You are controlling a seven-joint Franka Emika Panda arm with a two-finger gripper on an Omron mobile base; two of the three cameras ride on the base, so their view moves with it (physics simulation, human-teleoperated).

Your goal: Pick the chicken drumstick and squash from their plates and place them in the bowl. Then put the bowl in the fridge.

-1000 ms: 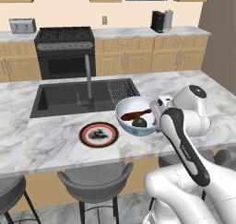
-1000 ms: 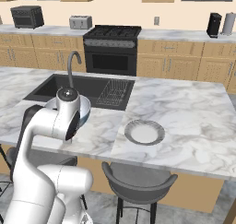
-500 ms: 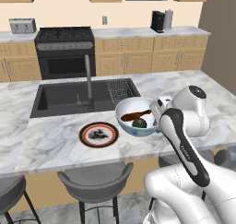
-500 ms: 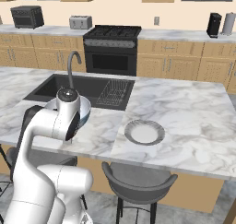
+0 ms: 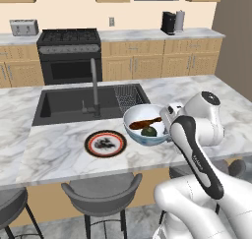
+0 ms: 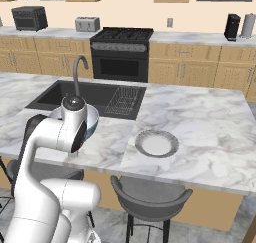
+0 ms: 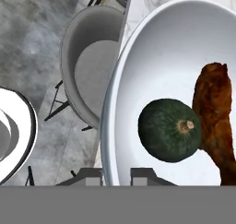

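The hand view looks straight down into the bowl (image 7: 152,43), where the squash (image 7: 169,129) lies touching the chicken drumstick (image 7: 215,112); the gripper (image 7: 116,174) is clenched on the bowl's rim. From the left base view the bowl (image 5: 135,132) is held above the counter (image 5: 54,149) just right of the orange-rimmed plate (image 5: 105,143), in front of the sink (image 5: 69,105). The right base view adds the grey plate (image 6: 156,144), well right of the bowl (image 6: 93,123), which the arm largely hides.
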